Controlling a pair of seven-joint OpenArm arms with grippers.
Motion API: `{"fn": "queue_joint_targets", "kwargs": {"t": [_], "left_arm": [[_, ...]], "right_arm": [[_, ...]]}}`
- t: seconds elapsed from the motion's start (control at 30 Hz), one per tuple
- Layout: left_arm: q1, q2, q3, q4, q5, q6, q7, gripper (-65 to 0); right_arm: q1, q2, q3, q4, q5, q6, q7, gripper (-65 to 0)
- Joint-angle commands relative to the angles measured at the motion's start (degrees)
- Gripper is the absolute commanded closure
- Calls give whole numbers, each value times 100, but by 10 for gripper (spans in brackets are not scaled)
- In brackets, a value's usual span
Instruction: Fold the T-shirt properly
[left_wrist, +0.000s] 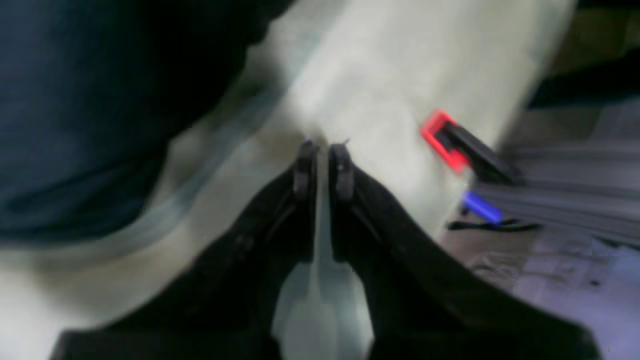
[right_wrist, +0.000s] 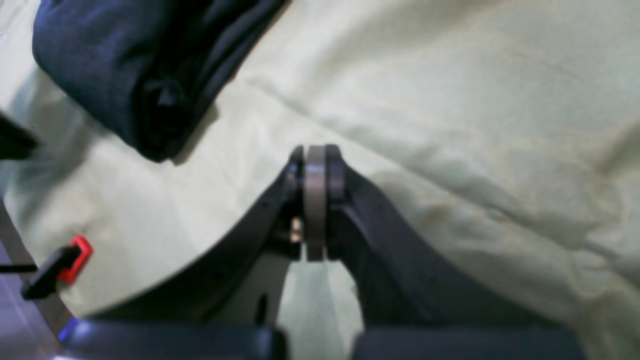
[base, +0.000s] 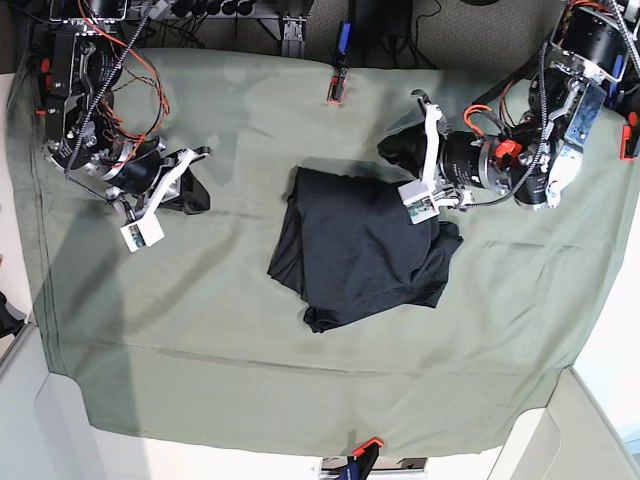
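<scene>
The dark charcoal T-shirt lies bunched and partly folded in the middle of the pale green table cloth. My left gripper hovers at the shirt's far right corner. In the blurred left wrist view it is shut and empty over bare cloth, with the shirt to its left. My right gripper is far off to the shirt's left. In the right wrist view it is shut with nothing in it, and the shirt lies beyond it at the upper left.
A red-and-black clamp holds the cloth at the far edge and also shows in the left wrist view. Another clamp is at the near edge. Cables and arm bases stand at both far corners.
</scene>
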Motion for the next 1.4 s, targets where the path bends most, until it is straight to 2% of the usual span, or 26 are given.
{"fn": "queue_joint_targets", "kwargs": {"t": [0.0,0.2,0.4,0.53,0.67,0.77,0.97,1.2,1.37], "left_arm": [[92,-181,-28,245,-76,-32,-17,-54],[970,-986,-105,1078,-31,-32,31,-54],[2052,-1322,-831,1357,-20,-32,81,-53],[2820,-1320,-1381,1412,-164,-32,90,-26],[3556,-1318,-1528,1419,39,-32,90,-25],[4070,-1252,-1523,1408,363,-32,17,-13],[4798,-1163,-1521,990,1113,-32,-564,0],[4800,-664,-1176,-323,2371,-32,-977,0],[4312,-391,-610,-1506,2505,-32,-1005,0]], "right_arm": [[59,46,96,114,96,-17,92,0],[-219,234,588,240,472,-17,-7,0],[-994,557,796,745,625,-15,-107,0],[-1735,852,811,1196,634,-15,-107,0],[-2540,1093,811,1622,723,-17,-114,0],[-3126,1097,807,1797,885,2,-249,0],[-4054,1097,754,1773,933,7,-343,0],[-4487,1099,595,1416,931,4,-748,0],[-4476,1099,42,973,890,4,-1095,0]]}}
